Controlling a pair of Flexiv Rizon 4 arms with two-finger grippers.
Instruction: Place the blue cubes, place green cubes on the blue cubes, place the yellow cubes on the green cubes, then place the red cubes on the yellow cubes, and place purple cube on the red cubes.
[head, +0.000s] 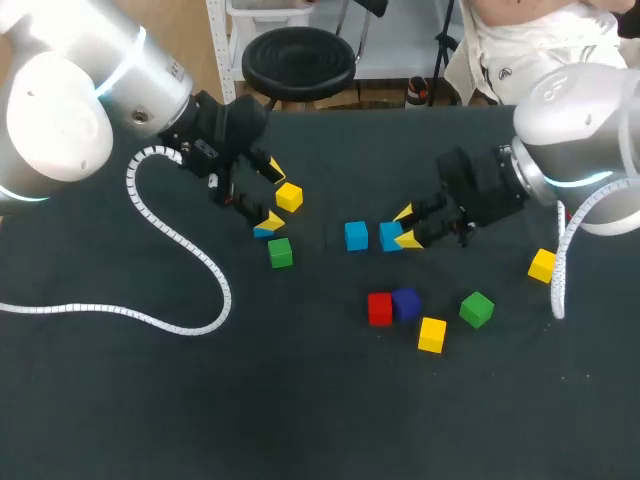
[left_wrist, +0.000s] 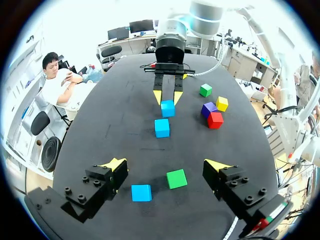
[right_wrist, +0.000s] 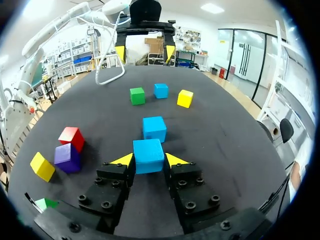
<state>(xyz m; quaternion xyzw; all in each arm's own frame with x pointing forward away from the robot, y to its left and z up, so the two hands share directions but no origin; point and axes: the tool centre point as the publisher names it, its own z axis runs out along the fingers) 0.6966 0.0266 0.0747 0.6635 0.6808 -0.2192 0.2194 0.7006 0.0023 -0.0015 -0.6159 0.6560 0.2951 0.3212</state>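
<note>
Gripping a blue cube (right_wrist: 148, 150) in the right hand (right_wrist: 149, 160), narrow, with a fingertip pressed to each of two sides, at or just above the dark tabletop (head: 300, 420), hard to tell which, and just beside a second blue cube (right_wrist: 154, 128). Likely to knock that neighbour askew if set down or swung any nearer, with so little room between the two, leaving no square base for a green layer. Might also twist in the grip, held only by the very tips, and land turned on an edge. Hovering the left hand (left_wrist: 166, 163), spread wide and holding nothing, over a third blue cube (left_wrist: 141, 192) and a green cube (left_wrist: 176, 178) lying near each other, both inside the span of the fingers. Risky to close from there: could trap both at once, or catch only the green one and shove the blue one aside. Better to centre on one before squeezing. Worth minding too the yellow cube (head: 289, 197) just beside that hand in the head view, near enough to be brushed by a finger. Leave alone for now the red cube (head: 379, 309) and purple cube (head: 406, 302), touching each other, with another yellow cube (head: 431, 334) and another green cube (head: 477, 309) close by. Well apart from both hands, yet easily scattered by a low sweep of the right arm when reaching for them.
</note>
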